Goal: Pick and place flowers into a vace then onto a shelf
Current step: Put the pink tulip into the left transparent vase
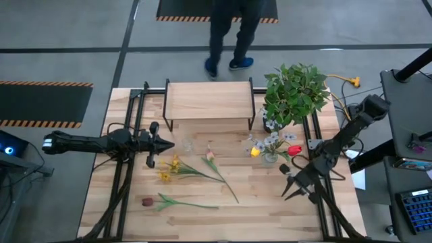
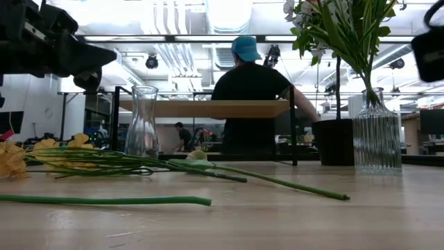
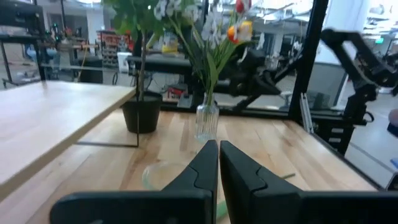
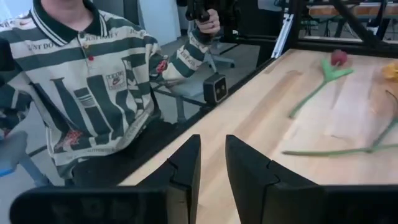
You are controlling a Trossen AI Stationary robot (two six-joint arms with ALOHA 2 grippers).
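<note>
High view: the left tool (image 1: 169,144) hangs over the left half of the tabletop (image 1: 270,209), its fingers pressed together and holding nothing, with a small clear vase (image 1: 188,144) just beside its tip. The right tool (image 1: 289,191) sits near the right edge of the tabletop, its fingers slightly apart with nothing between them. The shelf (image 1: 209,101) stands at the far middle of the tabletop, its top bare. To the right of the shelf is a bushy potted plant (image 1: 295,92), and just in front of that plant a ribbed glass vase (image 1: 270,156) already holds a bunch of flowers, among them a yellow head (image 1: 255,152) and a red head (image 1: 295,150). Loose flowers lie flat on the tabletop: a yellow flower (image 1: 169,169) with long green stem near the left tool, a pale pink flower (image 1: 210,156) whose stem runs toward the near right, and a dark maroon flower (image 1: 148,201) at the near left with its stem pointing right. A person (image 1: 233,34) stands beyond the far edge of the tabletop. In the right wrist view another person in a striped shirt (image 4: 81,87) sits beside the tabletop.
</note>
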